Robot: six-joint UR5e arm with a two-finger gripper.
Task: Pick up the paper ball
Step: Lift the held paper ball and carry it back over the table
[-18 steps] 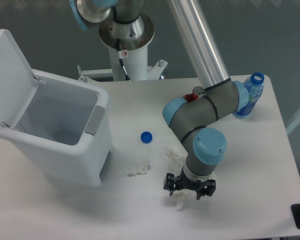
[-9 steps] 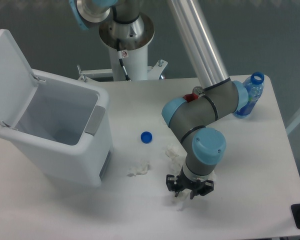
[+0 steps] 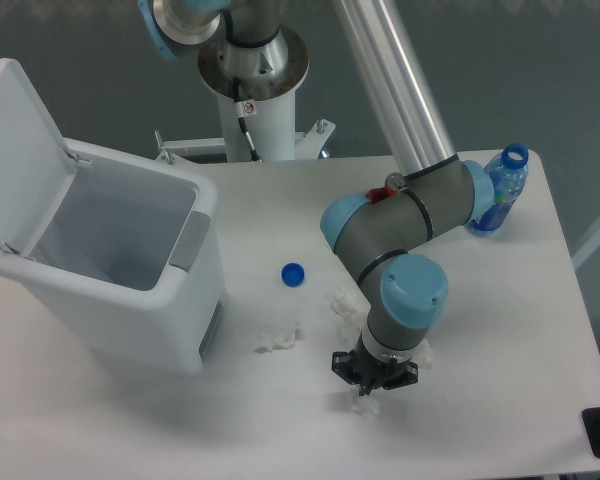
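The paper ball is a small lumpy white wad on the table near the front edge. Only its lower part shows, under the black fingers. My gripper points straight down onto it, with its jaws drawn in against the wad. The arm's grey and blue wrist stands directly above and hides the top of the ball.
Other white paper wads lie at the left, just behind the wrist and peeking out to its right. A blue bottle cap sits mid-table. An open white bin stands at the left, a blue bottle at the back right.
The gripper's fingers have closed inward from a wide spread onto the paper ball. The wrist has shifted slightly left.
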